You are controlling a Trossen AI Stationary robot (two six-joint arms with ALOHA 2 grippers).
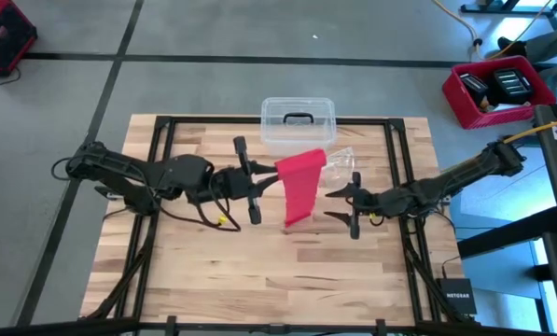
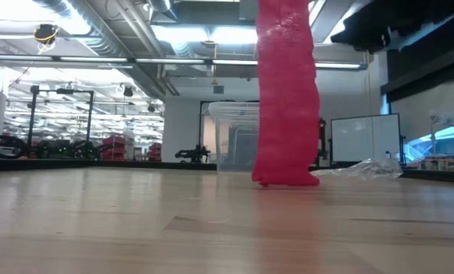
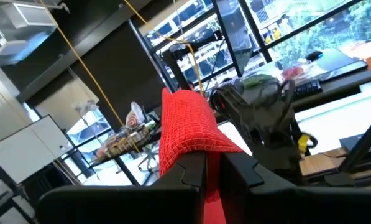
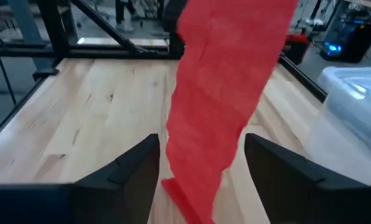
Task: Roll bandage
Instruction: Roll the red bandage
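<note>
Left gripper (image 3: 213, 171) clamped on bandage (image 1: 301, 182), strip hanging, end touching table (image 1: 213, 271). Right gripper (image 1: 345, 203) wide, just beside strip.

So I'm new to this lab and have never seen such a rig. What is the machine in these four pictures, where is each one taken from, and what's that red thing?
It is a robot with two dark arms at a wooden table. One picture looks straight down, one looks level along the tabletop, and two come from cameras on the arms' wrists.

The red thing is a bandage, a long fabric strip. The left tool is shut on its upper end and holds it up, so it hangs down with its lower end on the wood. The right tool is open, facing the strip and not touching it.

Behind the strip lie a clear plastic box with a dark handle and a crinkled clear wrapper.
</note>
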